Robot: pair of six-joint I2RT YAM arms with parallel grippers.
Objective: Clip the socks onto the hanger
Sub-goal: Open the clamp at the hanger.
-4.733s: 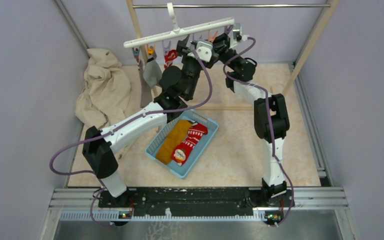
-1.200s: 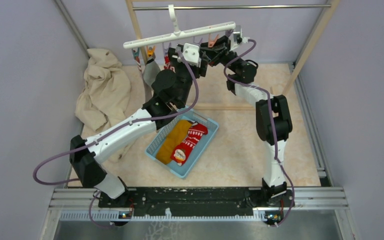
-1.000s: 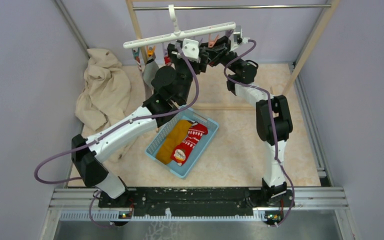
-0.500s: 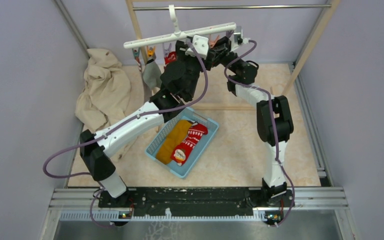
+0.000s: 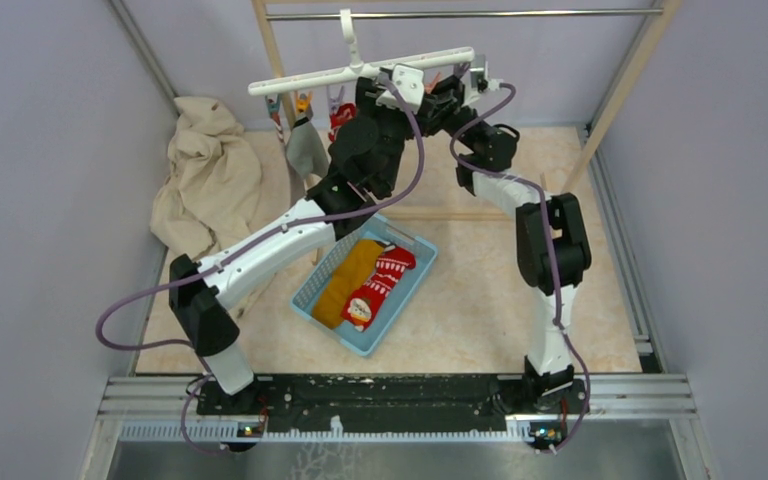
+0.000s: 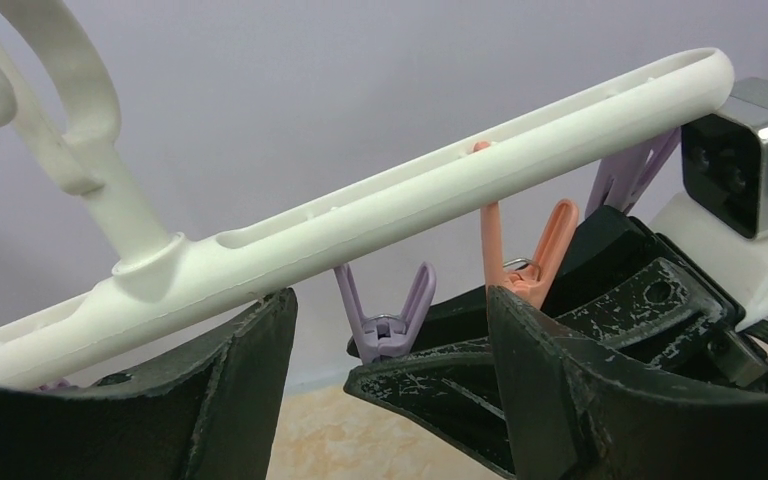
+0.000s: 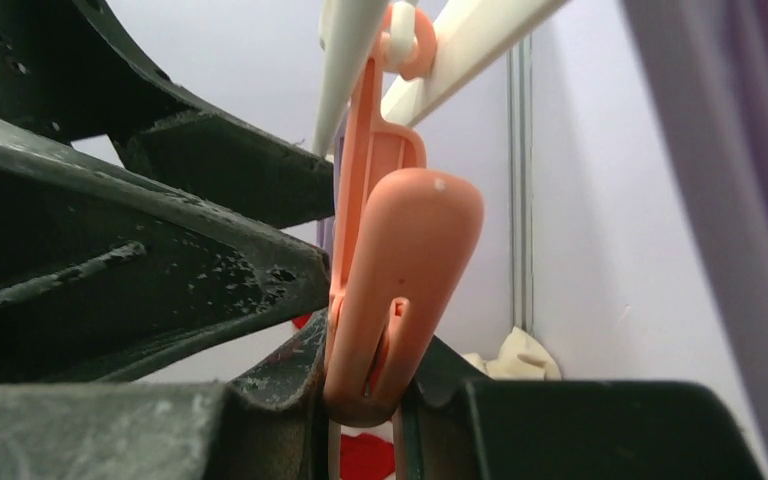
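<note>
R fingers (image 7: pixel 280 400) pinched tight on the orange peg (image 7: pixel 400 260) under the hanger (image 6: pixel 410 200), L fingers (image 6: pixel 520 370) wide open w/ nothing in them, but yellow sock (image 5: pixel 345 280) & red patterned sock (image 5: pixel 380 285) both lie in the blue basket (image 5: pixel 368 346) on the desk, so neither's clipped yet, both left to do.

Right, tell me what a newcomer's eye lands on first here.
Both arms reach up to the white hanger at the back: the right gripper pinches an orange peg, and the left gripper stands open beside it. Below, mid-table, a yellow sock and a red sock lie in a blue basket, not yet hung.
</note>
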